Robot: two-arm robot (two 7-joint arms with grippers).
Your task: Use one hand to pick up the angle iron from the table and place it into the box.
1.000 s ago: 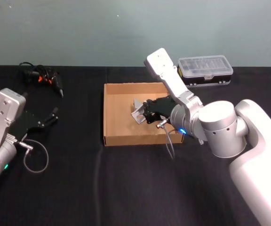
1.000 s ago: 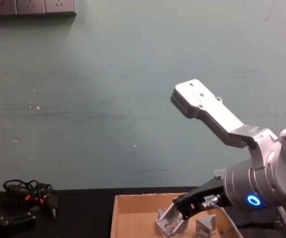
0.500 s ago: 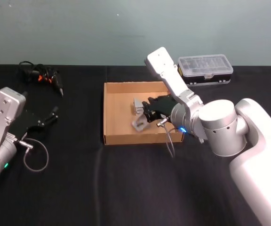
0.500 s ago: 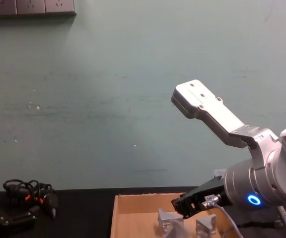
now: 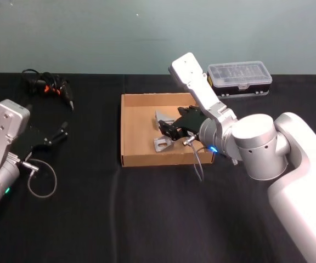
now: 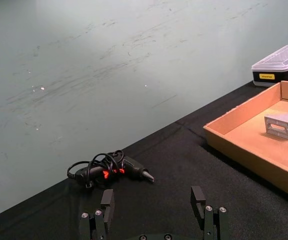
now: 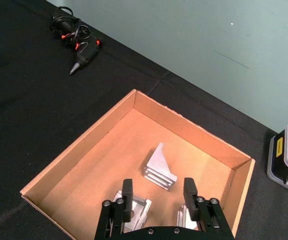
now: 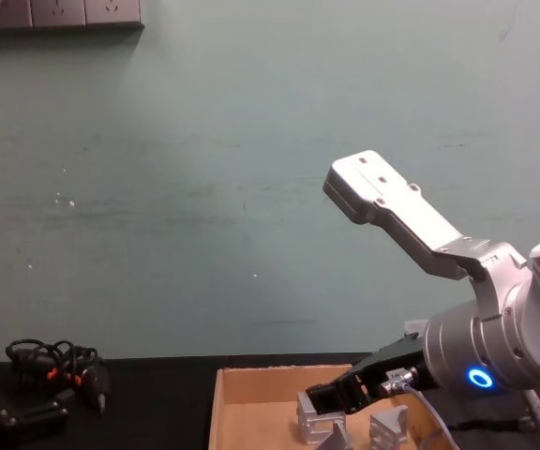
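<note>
Our right gripper (image 7: 158,192) hangs over the cardboard box (image 5: 129,131) with its fingers (image 7: 127,193) spread and nothing between them. Directly beneath it, several angle irons lie on the box floor: one gusseted angle iron (image 7: 159,168) just ahead of the fingertips, another bracket (image 7: 133,207) under the near finger. We judge them stiff, dense and smooth-faced, so they could slip; pinching across a flat flange seems the best hold. Our left gripper (image 6: 154,209) sits parked, fingers apart, near the black power tool (image 6: 110,168).
</note>
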